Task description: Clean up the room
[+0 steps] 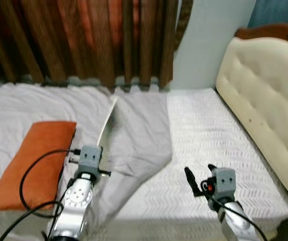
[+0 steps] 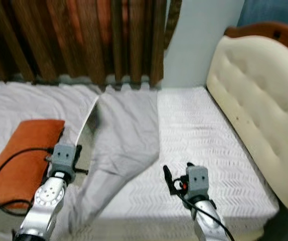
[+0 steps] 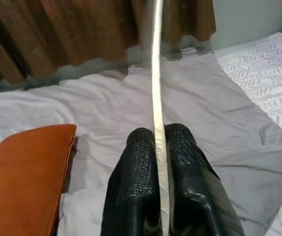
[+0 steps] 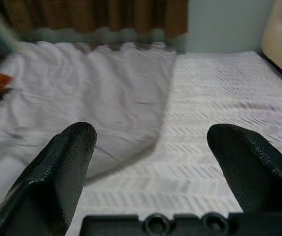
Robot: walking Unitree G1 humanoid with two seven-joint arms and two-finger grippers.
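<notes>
Clearly the left gripper [image 3: 159, 162] is doing the work: its 2 black fingers [image 3: 136, 172] are closed on a thin, stiff board, and its cream edge extends from them toward the brown curtain [image 1: 83, 40]. Holding the board lifted like this keeps it off the bed, so it can be carried across rather than dragged over the blanket, which I take to be part of tidying the room.

Most of the blanket lies on the left and middle of the bed, crumpled, with one corner hanging toward the bed's near edge. On the robot's right, the white chevron-patterned sheet [image 1: 209, 135] is still uncovered up to the cream tufted headboard [image 1: 264, 95], so the bed looks well short of made.

An orange pillow [image 1: 35, 160] rests on the blanket just beside the left arm, at the near left of the bed. It is probably parked there out of the way, yet it weighs on the cloth and could resist a pull.

Meanwhile the right gripper [image 4: 150, 157] hovers well above the bare sheet, fingers spread wide and holding nothing, seemingly ready to catch a second part of the board.
</notes>
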